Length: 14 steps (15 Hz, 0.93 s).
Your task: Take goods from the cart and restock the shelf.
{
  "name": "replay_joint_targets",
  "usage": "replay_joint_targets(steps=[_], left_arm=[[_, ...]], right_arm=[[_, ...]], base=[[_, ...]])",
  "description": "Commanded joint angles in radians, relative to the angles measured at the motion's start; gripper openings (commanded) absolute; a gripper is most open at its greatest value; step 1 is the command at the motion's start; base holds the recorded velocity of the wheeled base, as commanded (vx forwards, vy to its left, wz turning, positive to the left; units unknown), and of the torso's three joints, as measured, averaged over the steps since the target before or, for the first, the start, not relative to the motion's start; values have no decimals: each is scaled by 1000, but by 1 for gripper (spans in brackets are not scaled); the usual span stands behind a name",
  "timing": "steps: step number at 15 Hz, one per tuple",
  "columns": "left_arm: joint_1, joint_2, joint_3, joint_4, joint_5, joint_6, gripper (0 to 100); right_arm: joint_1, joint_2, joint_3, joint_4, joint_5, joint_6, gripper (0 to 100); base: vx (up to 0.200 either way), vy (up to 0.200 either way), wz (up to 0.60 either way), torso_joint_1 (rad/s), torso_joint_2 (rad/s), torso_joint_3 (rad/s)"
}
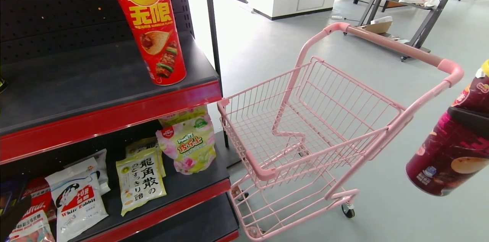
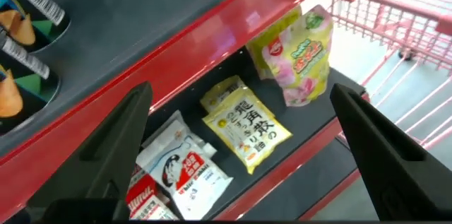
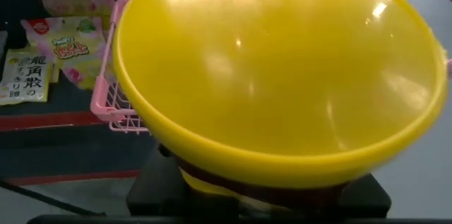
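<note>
- grey floor (image 1: 267,55) lies open beyond the pink cart (image 1: 324,127) and on its handle side; metal-framed tables (image 1: 405,1) stand well behind the handle.
- dark red chip can (image 1: 450,154) hangs tilted in the air just outside the cart's handle end, above the floor, its yellow lid (image 3: 282,68) facing the right wrist camera.
- right gripper (image 1: 469,120) is clamped round that can's body, with a black finger across its side.
- the cart's front corner stands just beside the end of the shelf (image 1: 107,118); whether they touch cannot be told. a thin black pole (image 1: 214,43) rises in the gap.
- red chip can (image 1: 154,24) stands upright on the shelf's upper board, near the red edge on the cart side.
- one tier down lie a pink-green pouch (image 1: 189,144) nearest the cart, then a yellow bag (image 1: 139,181), then a white bag (image 1: 78,200).
- left gripper (image 2: 244,157) hovers off that tier, farther from the cart than the pouch, jaws spread wide, holding nothing.
</note>
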<state>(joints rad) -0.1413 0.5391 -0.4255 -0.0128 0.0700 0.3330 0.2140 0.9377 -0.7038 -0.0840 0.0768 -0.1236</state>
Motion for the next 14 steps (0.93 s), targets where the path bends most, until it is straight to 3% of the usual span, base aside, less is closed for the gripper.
replay_joint_targets(steps=[1, 9, 14], left_arm=[[2, -7, 13, 0, 4, 0, 100], [0, -103, 93, 0, 16, 0, 100], [0, -151, 97, 2, 14, 0, 100]], right_arm=[[-10, -26, 15, 0, 0, -2, 0], [-36, -31, 21, 4, -20, -8, 0], [-48, -54, 72, 0, -25, -11, 0]], base=[[-200, 0, 0, 2, -2, 7], [-200, 0, 0, -2, 1, 3], [0, 0, 480, -3, 1, 3]])
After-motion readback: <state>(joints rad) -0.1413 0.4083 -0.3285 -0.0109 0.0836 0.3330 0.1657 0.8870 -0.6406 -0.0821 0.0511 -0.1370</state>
